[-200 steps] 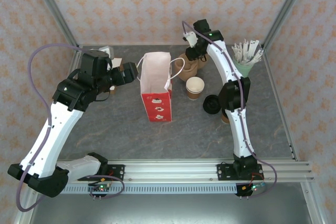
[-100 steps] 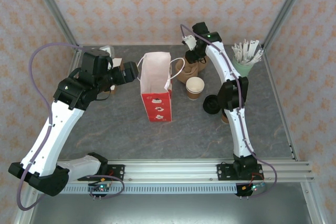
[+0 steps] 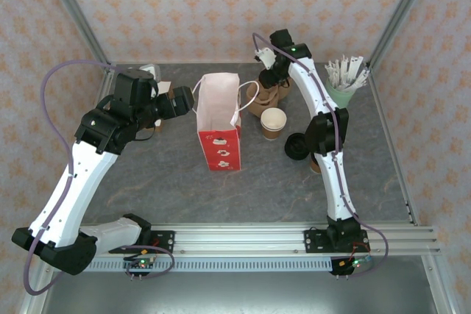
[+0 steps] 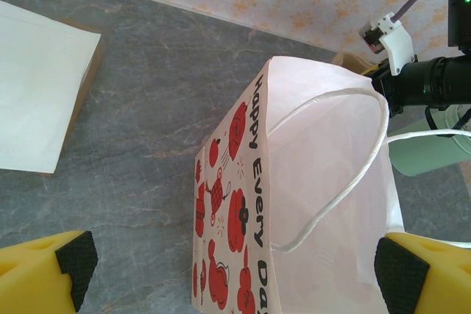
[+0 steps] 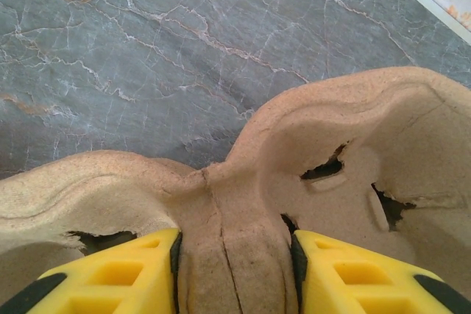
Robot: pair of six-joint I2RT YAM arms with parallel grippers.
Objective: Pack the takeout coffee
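Observation:
The takeout coffee (image 3: 273,123), a small cup with a white rim and a brown sleeve, stands on the table right of the red-and-white bag (image 3: 218,119). Behind the cup, my right gripper (image 3: 269,82) points down into a brown pulp cup tray (image 3: 263,99). In the right wrist view the gripper (image 5: 235,270) is part open around the tray's (image 5: 243,182) cracked middle ridge, a pad on each side. My left gripper (image 3: 184,101) hangs open just left of the bag's mouth. In the left wrist view its fingers (image 4: 239,266) are spread wide over the bag (image 4: 309,204).
A mint-green cup of paper-wrapped sticks (image 3: 346,86) stands at the back right. A black lid (image 3: 297,145) lies by the right arm, near the coffee. A flat white packet (image 4: 37,86) lies left of the bag. Frame posts and the patterned wall bound the table.
My right wrist has shifted slightly left and down over the cup tray. The left arm, the bag and the coffee have stayed put.

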